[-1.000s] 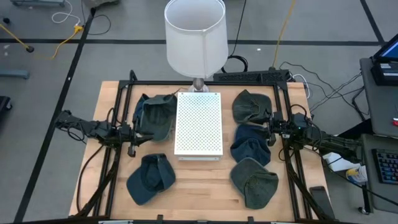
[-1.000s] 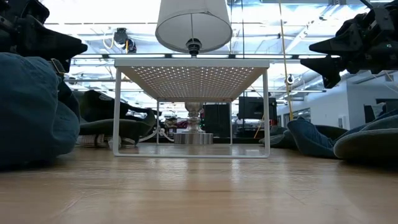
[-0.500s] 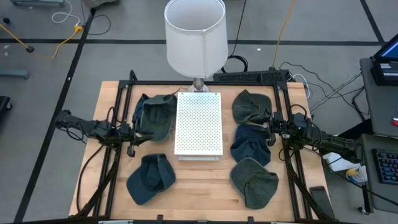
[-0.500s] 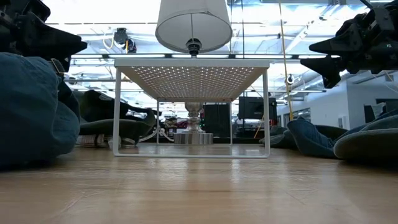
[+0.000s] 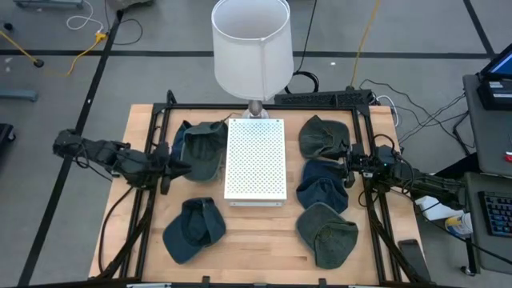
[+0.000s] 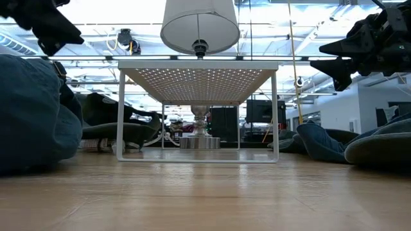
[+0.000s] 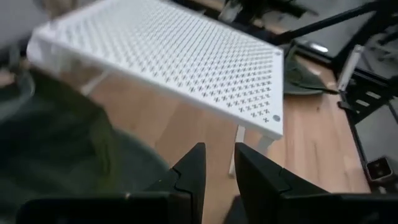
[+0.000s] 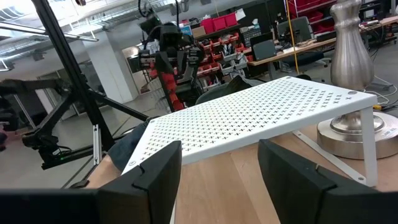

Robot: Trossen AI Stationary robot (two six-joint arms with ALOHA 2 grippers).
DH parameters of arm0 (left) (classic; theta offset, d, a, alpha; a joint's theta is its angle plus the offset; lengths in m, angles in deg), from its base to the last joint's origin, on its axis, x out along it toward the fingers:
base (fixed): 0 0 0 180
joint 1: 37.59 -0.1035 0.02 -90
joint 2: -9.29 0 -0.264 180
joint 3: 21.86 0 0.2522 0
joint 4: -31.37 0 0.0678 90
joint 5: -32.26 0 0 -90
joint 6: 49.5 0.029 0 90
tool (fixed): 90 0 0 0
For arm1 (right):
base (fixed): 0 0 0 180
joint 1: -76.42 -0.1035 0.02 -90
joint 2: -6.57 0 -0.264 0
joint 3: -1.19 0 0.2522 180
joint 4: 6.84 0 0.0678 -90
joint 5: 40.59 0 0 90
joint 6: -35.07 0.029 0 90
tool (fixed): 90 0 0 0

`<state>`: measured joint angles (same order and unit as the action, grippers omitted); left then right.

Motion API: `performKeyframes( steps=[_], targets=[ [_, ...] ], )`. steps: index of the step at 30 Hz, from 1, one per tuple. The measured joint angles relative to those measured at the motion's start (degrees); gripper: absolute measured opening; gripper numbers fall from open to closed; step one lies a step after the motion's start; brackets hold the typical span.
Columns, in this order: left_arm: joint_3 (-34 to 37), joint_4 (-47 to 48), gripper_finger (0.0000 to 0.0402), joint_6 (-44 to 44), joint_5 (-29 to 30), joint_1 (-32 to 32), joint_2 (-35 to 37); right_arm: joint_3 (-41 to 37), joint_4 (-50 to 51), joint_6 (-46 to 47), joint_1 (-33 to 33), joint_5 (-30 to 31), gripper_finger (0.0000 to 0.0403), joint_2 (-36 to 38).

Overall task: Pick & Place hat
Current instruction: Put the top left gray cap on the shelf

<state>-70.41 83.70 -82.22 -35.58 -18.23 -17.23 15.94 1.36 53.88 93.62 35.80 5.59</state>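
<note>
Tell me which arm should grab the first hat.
Probably the left. The left gripper hangs beside the dark hat left of the white rack, fingers nearly closed and empty. The right gripper waits open between two hats on its side, also near.

High view: you look straight down on the whole tabletop (image 5: pixel 240 232).
Low view: you sit at tabletop level.
Shared: all four show the white rack (image 5: pixel 256 156).

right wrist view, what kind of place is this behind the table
Probably a robotics lab or workshop. Beyond the white perforated shelf stand racks of red storage bins, workbenches with monitors, and the left arm facing this way.
</note>
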Motion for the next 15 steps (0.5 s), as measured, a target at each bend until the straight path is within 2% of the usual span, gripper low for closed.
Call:
performKeyframes(
  steps=[3,6,15],
  targets=[
    [-5.10,5.04,0.0088,-8.30,-0.48,-0.21,-5.56,0.00,0.00,0.00,0.02,-0.02,0.0208,-0.02],
    [-9.76,8.85,0.0088,-16.77,-3.59,-0.78,-10.93,0.00,0.00,0.00,0.01,0.00,0.0208,0.01],
    [-22.74,14.02,0.0088,-35.21,-12.17,-2.78,-25.16,0.00,0.00,0.01,0.00,-0.02,0.0208,-0.01]
  ],
)
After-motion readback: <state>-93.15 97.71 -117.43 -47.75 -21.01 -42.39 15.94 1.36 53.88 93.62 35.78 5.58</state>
